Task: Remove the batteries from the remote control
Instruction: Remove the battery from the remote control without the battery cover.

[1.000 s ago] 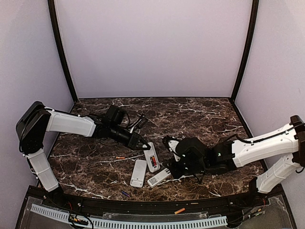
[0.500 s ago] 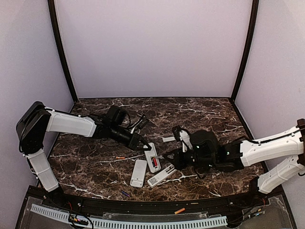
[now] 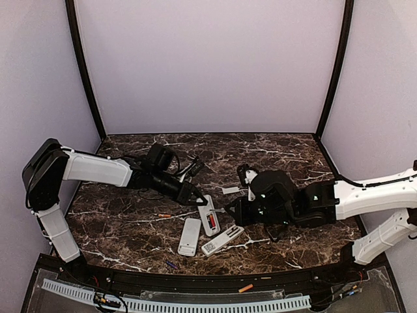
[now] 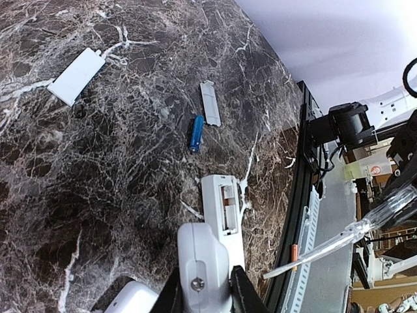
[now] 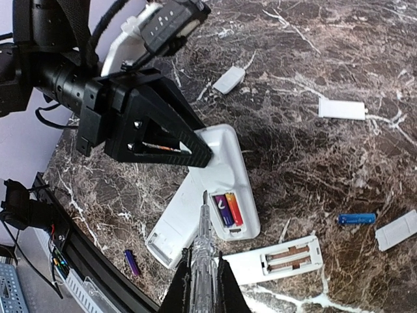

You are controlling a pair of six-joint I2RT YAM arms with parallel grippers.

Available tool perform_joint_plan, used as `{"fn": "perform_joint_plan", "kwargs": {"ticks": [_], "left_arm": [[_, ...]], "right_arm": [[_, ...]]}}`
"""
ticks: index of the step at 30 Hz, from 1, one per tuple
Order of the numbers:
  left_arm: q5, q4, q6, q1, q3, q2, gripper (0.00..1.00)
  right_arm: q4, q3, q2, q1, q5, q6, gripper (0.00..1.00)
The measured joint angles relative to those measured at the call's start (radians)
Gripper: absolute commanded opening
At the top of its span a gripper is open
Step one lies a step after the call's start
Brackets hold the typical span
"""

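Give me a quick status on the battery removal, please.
Left hand clamped on remote. Right hand shut on clear tool, tip clear of batteries. Two seated, purple and orange. Nothing blocking.

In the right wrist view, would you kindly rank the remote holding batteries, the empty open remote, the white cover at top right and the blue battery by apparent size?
1. remote holding batteries, clearly largest
2. empty open remote, its left end partly hidden
3. white cover
4. blue battery, smallest
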Motion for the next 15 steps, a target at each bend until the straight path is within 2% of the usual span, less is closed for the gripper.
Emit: {"fn": "perform_joint_plan", "kwargs": {"ticks": [6, 15], "left_arm": [[-0.010, -0.001, -0.008, -0.002, 0.002, 0.000, 0.00], [-0.014, -0.003, -0.014, -0.002, 0.003, 0.000, 0.00]], "right_arm": [[-0.103, 0.017, 0.045, 0.073, 0.081, 0.139, 0.00], [-0.125, 0.017, 0.097, 0.108, 0.184, 0.235, 0.00]]}}
